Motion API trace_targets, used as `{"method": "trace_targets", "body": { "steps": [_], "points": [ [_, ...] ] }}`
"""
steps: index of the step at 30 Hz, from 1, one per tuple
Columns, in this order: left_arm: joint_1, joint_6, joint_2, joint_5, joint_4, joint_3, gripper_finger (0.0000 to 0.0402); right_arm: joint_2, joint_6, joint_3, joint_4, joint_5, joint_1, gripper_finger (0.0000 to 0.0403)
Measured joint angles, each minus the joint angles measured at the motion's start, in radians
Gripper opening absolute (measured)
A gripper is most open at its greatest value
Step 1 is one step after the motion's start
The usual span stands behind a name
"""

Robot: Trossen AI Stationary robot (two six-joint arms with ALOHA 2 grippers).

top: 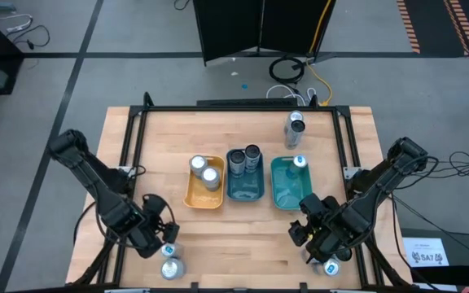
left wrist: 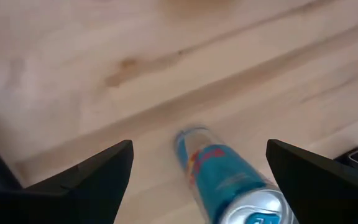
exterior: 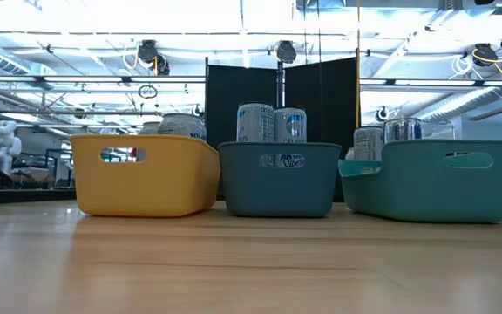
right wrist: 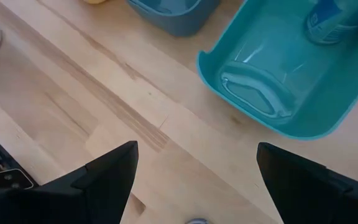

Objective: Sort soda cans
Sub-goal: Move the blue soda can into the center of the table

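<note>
Both arms are over the near part of the table [top: 243,244], with a wide strip of bare wood between them. The left gripper [left wrist: 194,180] has its fingers spread wide over a blue soda can [left wrist: 232,183] standing on the wood, not touching it. The right gripper [right wrist: 194,186] is spread too, nothing between the fingers, just short of the teal tray [right wrist: 272,93]. Yellow tray [top: 204,182], dark blue tray [top: 245,174] and teal one sit side by side mid-table, cans inside, and two silver cans stand together near the far edge.

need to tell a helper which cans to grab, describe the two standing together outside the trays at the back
Start at the teal plastic tray, rightmost of three on the wooden table. Just beyond its far end stand two silver metal soda cans, the only cans back there outside a tray.
</note>
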Motion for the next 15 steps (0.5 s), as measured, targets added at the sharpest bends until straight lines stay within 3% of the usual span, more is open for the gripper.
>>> {"method": "trace_targets", "body": {
  "steps": [15],
  "points": [
    [0.000,0.002,0.068,0.069,0.129,0.000,0.0376,0.000,-0.010,0.000,0.003,0.000,-0.001,0.0320]
  ]
}}
